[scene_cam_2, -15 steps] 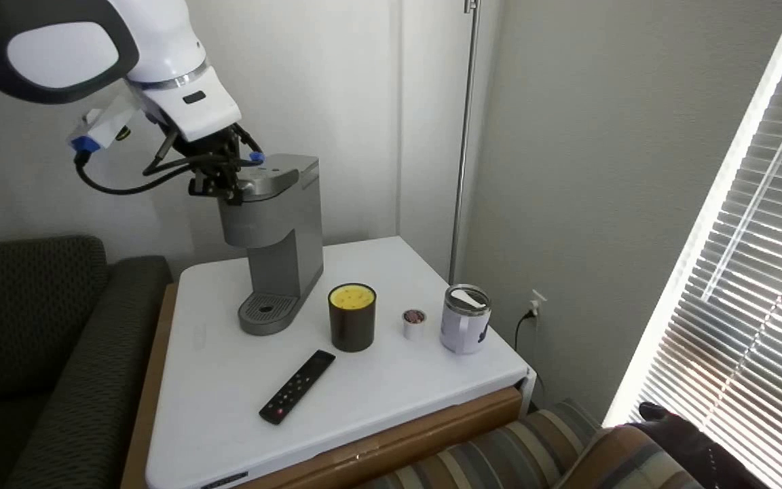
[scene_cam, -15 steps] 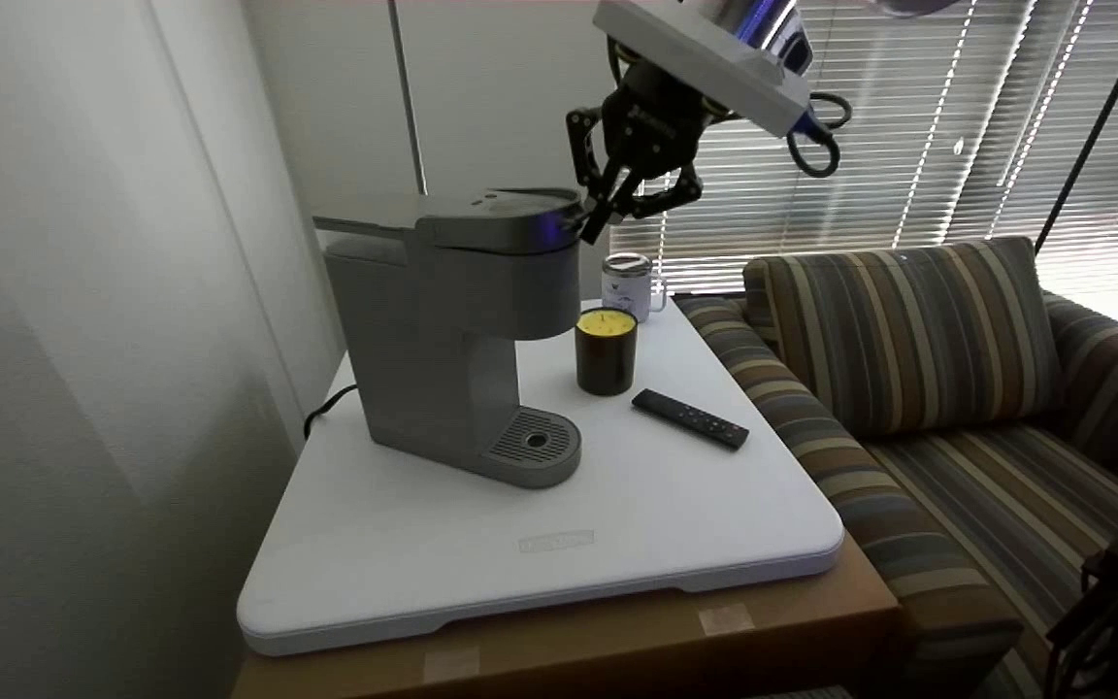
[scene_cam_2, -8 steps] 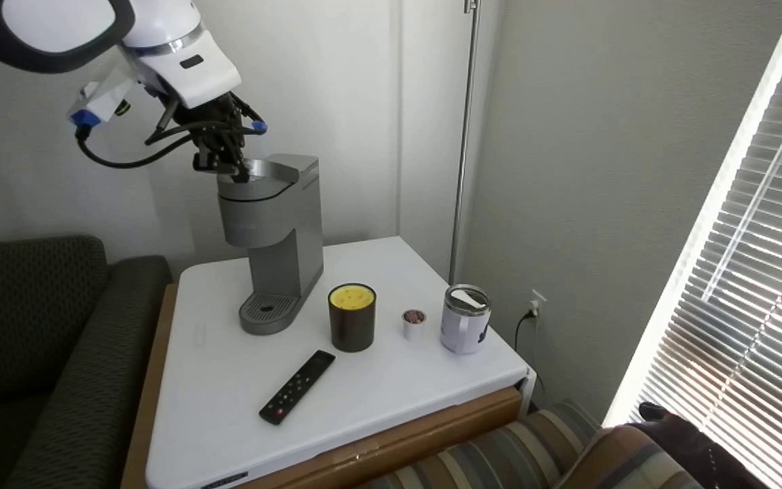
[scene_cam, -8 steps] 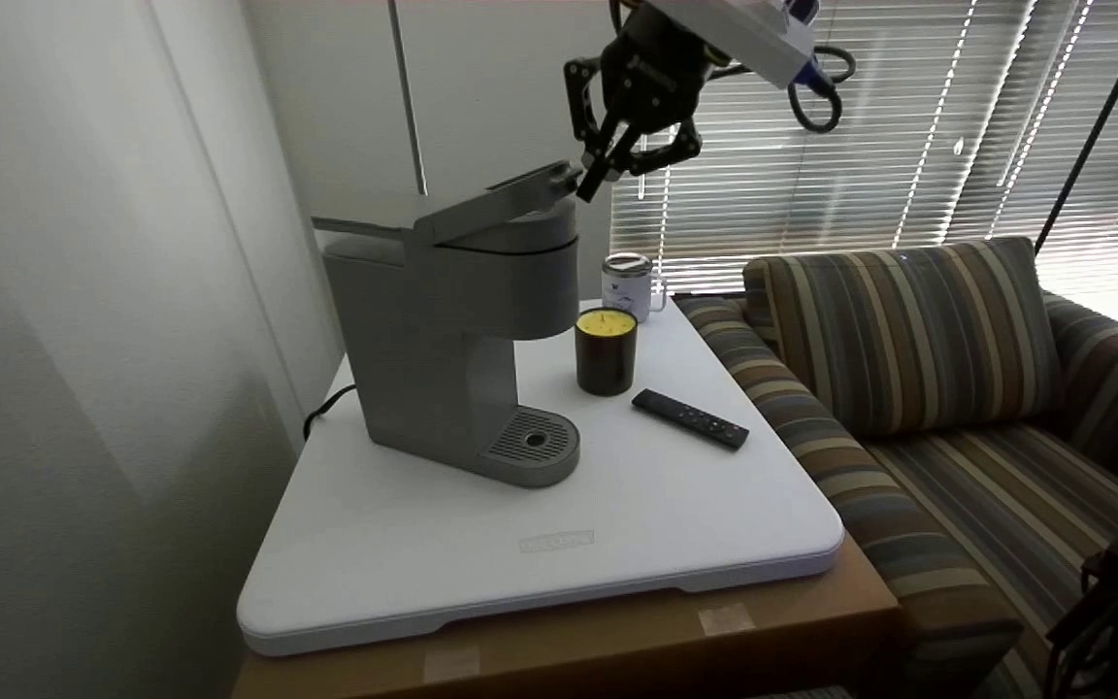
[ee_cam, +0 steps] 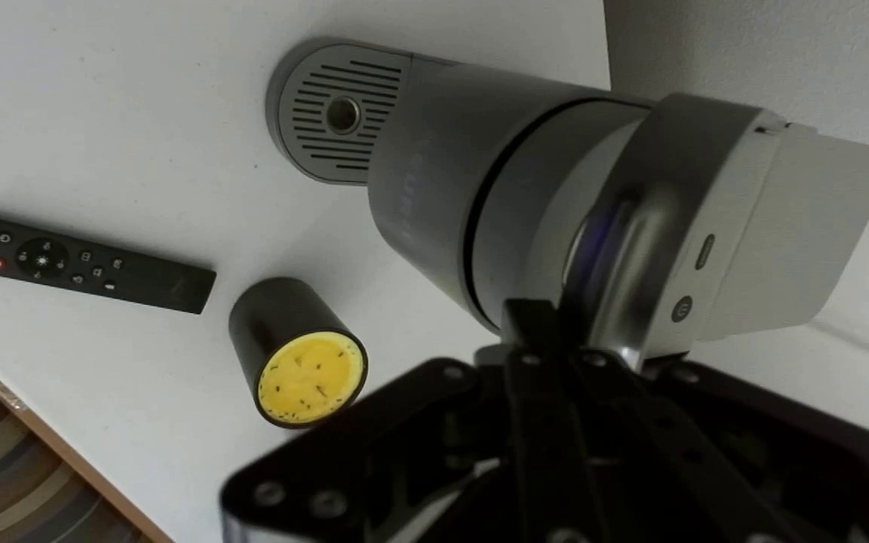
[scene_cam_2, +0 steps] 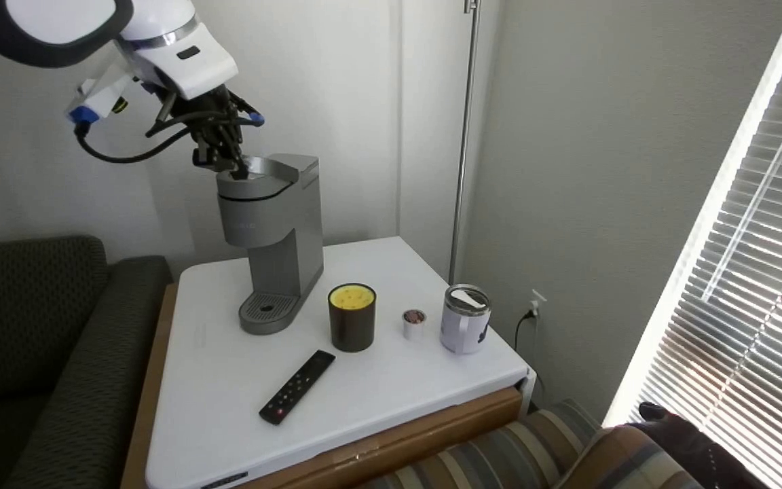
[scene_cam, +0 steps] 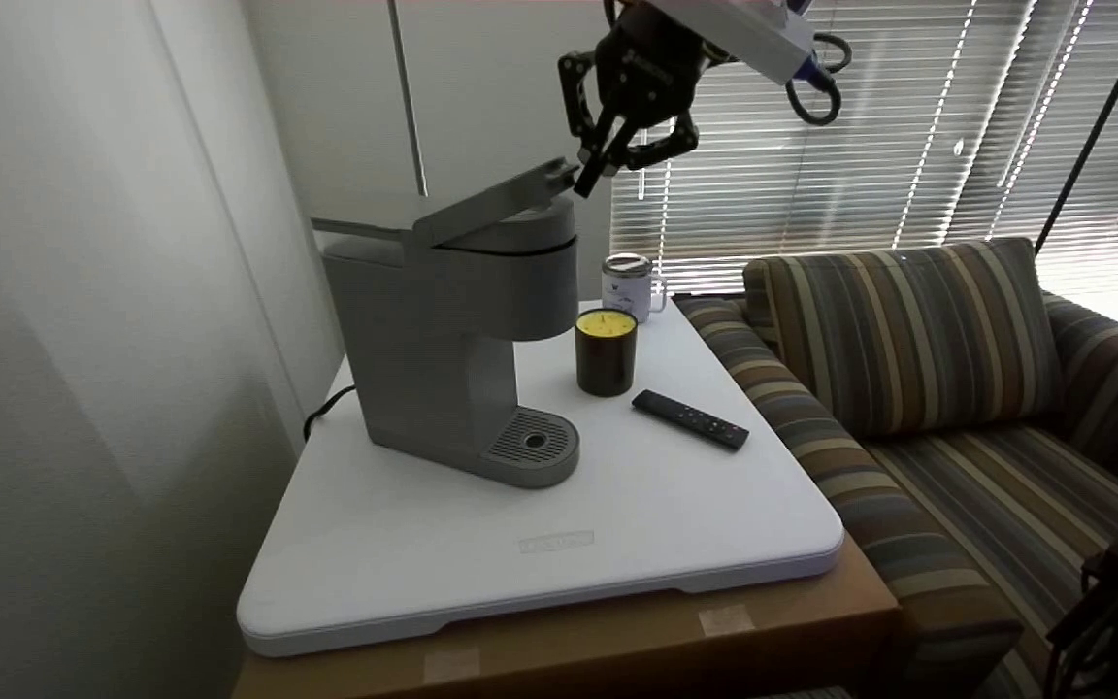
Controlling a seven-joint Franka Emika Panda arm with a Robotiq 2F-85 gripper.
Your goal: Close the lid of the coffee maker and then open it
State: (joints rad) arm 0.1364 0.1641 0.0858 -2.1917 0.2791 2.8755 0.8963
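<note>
One second ago flat, the lid (scene_cam: pixel 494 205) now tilts atop the coffee maker (scene_cam: pixel 428 340); jaws pressed together, empty, above its front; reopening seems underway.

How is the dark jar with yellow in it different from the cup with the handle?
The dark jar is very dark outside, while the cup is pale. The jar's top shows a yellow filling; the cup's top is dark with a white strip across it. The cup has a handle, but the jar shows none. Both stand upright on the white table.
</note>
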